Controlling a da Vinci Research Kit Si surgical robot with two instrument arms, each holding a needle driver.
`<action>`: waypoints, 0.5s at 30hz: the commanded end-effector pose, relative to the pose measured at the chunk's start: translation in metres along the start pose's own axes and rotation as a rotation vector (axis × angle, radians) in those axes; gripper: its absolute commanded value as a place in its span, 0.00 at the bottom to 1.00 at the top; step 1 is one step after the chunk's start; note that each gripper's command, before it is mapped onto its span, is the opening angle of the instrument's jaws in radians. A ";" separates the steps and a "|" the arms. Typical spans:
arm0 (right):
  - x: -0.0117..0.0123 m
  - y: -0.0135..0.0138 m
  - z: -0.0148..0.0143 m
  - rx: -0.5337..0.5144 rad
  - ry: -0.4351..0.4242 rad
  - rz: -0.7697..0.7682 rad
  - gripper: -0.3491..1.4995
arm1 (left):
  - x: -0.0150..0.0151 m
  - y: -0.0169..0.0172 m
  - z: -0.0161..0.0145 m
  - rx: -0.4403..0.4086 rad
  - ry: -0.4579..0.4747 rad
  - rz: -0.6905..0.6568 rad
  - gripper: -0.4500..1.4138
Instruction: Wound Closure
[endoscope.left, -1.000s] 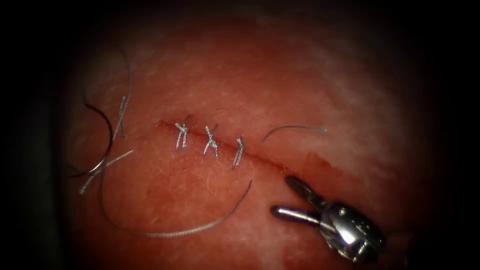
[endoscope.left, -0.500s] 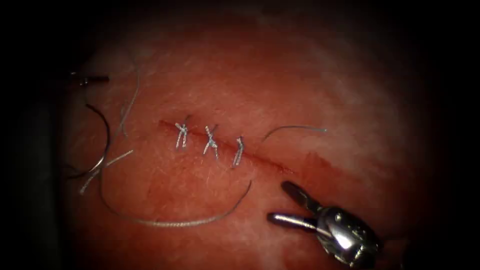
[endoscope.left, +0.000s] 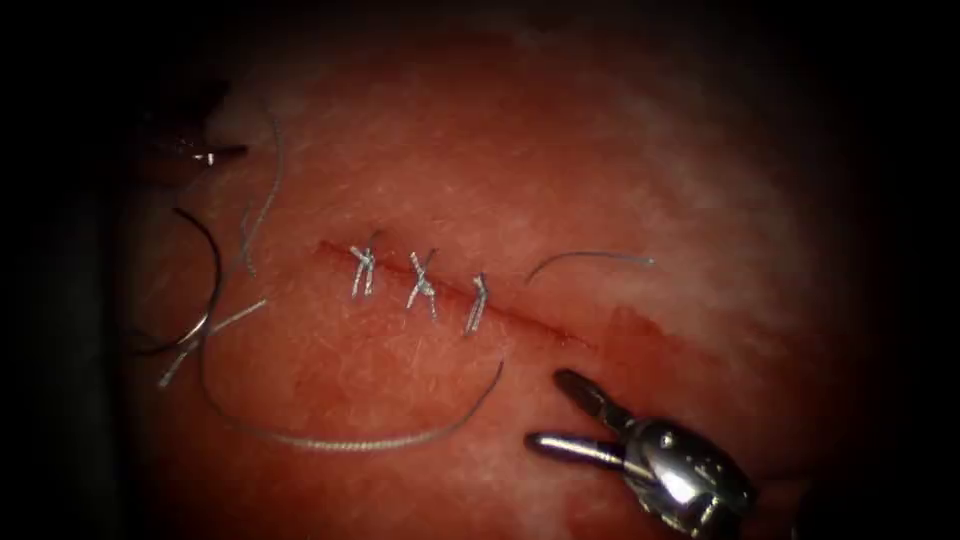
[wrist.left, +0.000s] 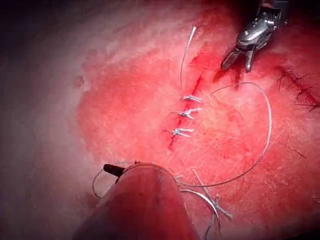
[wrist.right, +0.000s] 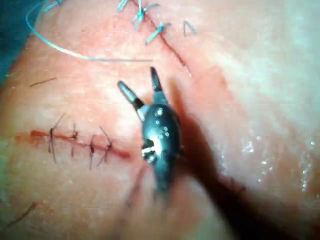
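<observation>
The cut (endoscope.left: 520, 318) runs slantwise across the tissue (endoscope.left: 600, 150), with three stitches (endoscope.left: 422, 282) on its left part. The curved needle (endoscope.left: 214, 270) lies free on the tissue far left of the cut, held by neither tool. Its thread (endoscope.left: 340, 442) sweeps in a wide loop below the stitches. My right tool (endoscope.left: 546, 410) hovers just below the unstitched right part of the cut, jaws open and holding nothing. My left tool (endoscope.left: 222, 153) sits at the dim upper left, above the needle. In the left wrist view its tip (wrist.left: 111, 170) is beside the needle (wrist.left: 212, 205).
A loose cut end of thread (endoscope.left: 590, 257) lies above the cut's right part. Red fluid (endoscope.left: 640, 325) stains the tissue beside the open end. An older cut with dark stitches (wrist.right: 75, 140) lies behind the right tool (wrist.right: 137, 80).
My left tool has come into view at the upper left and edged rightward. My right tool, still open, has drifted slightly down and left. The needle has hardly moved, but its thread has shifted slightly.
</observation>
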 end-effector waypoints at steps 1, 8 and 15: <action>-0.0012 -0.0010 0.0002 0.004 -0.002 0.006 0.79 | 0.0007 0.0015 0.0000 -0.011 0.010 0.033 0.39; -0.0014 -0.0010 0.0003 0.004 -0.001 0.005 0.79 | 0.0021 0.0024 0.0001 -0.021 0.109 0.301 0.22; -0.0014 -0.0011 0.0005 0.003 -0.001 0.005 0.79 | 0.0014 0.0022 0.0011 -0.012 0.110 0.405 0.20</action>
